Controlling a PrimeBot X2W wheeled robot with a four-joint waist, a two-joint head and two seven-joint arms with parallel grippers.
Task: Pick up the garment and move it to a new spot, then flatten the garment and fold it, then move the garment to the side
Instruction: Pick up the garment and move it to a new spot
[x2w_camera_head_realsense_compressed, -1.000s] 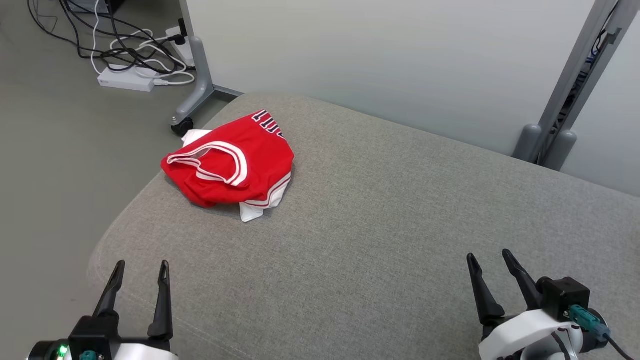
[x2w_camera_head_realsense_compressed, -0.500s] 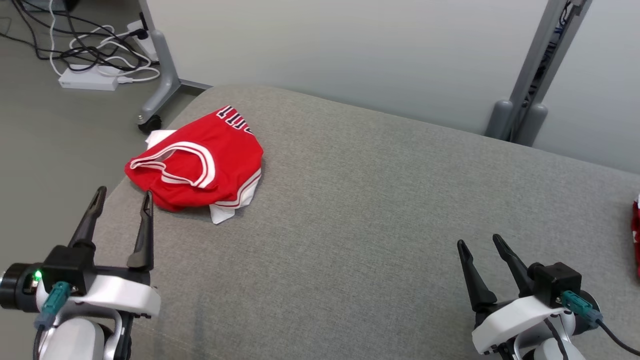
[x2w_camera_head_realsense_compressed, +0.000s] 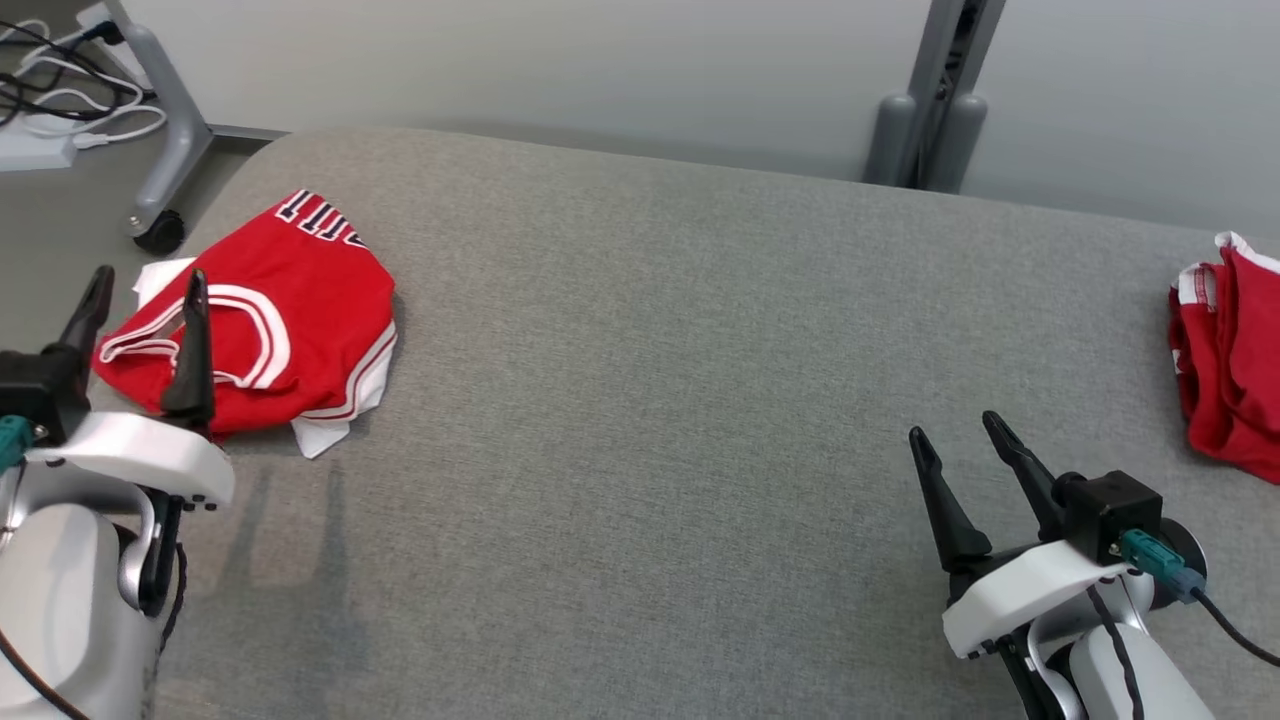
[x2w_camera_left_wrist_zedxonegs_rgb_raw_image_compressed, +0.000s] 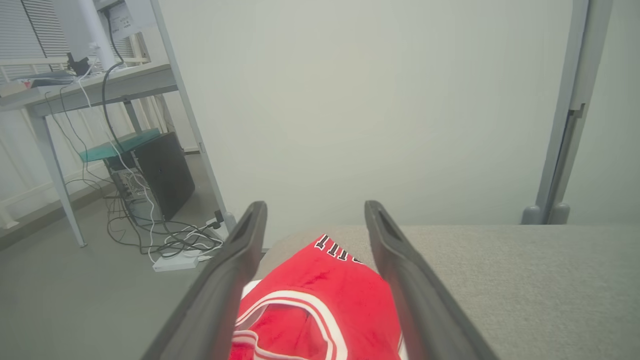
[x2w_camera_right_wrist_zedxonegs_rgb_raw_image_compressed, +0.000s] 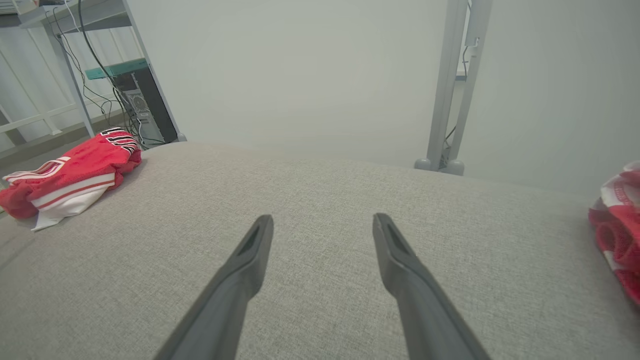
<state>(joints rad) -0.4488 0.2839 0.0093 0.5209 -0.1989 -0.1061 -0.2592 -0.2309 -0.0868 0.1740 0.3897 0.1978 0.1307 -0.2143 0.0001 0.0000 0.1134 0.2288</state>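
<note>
Grey woven cushion (x2w_camera_head_realsense_compressed: 650, 350) spreads wide under both arms. At its left edge the left gripper (x2w_camera_head_realsense_compressed: 147, 273) is raised on a white wrist, fingers pointing away from the robot, spread wide and holding nothing; from the head they overlap the near left part of the garment (x2w_camera_head_realsense_compressed: 310, 290), and whether they touch it cannot be told. The right gripper (x2w_camera_head_realsense_compressed: 952, 424) hovers low over bare fabric at the near right, likewise spread wide and empty. A pale wall (x2w_camera_head_realsense_compressed: 550, 60) with a grey post (x2w_camera_head_realsense_compressed: 935, 90) backs the cushion; cables (x2w_camera_head_realsense_compressed: 40, 90) lie on the floor to the left, by a desk (x2w_camera_left_wrist_zedxonegs_rgb_raw_image_compressed: 85, 85). The garment sits crumpled at the cushion's far left corner: red with white-banded trim, dark-and-white lettering at its far edge, white cloth poking out beneath. A second red cloth (x2w_camera_head_realsense_compressed: 1225, 380) lies at the right edge.
</note>
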